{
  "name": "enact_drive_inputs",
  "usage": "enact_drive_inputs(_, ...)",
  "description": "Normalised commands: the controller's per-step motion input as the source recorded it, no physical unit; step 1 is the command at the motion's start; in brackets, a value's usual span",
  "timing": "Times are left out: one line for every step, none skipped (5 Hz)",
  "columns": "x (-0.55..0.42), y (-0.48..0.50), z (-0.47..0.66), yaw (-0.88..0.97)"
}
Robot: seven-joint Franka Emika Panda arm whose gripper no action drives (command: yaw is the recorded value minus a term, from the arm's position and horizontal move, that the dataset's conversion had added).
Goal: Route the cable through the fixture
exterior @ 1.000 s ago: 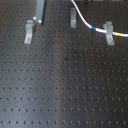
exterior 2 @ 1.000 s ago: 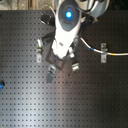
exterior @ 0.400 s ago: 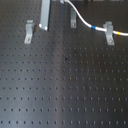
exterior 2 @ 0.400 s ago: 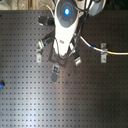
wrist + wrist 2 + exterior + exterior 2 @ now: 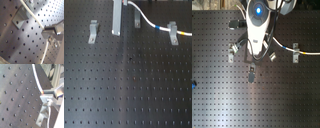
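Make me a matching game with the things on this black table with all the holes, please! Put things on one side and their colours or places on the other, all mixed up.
Things:
1. cable
2. board
3. fixture clip at the first exterior view's left
4. fixture clip at the first exterior view's right

Colour or place:
A. black, dotted with rows of holes
B. white, with a blue band and a yellow stretch
C. has the cable running through it
D. stands alone, no cable near it

Pairs: 1-B, 2-A, 3-D, 4-C
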Motion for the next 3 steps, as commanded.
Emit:
enact_drive_inputs(-0.105,0.194,0.42,0.00)
enact_drive_inputs(-0.050,0.165,0.33,0.00)
enact_drive_inputs(-0.043,0.168,0.35,0.00)
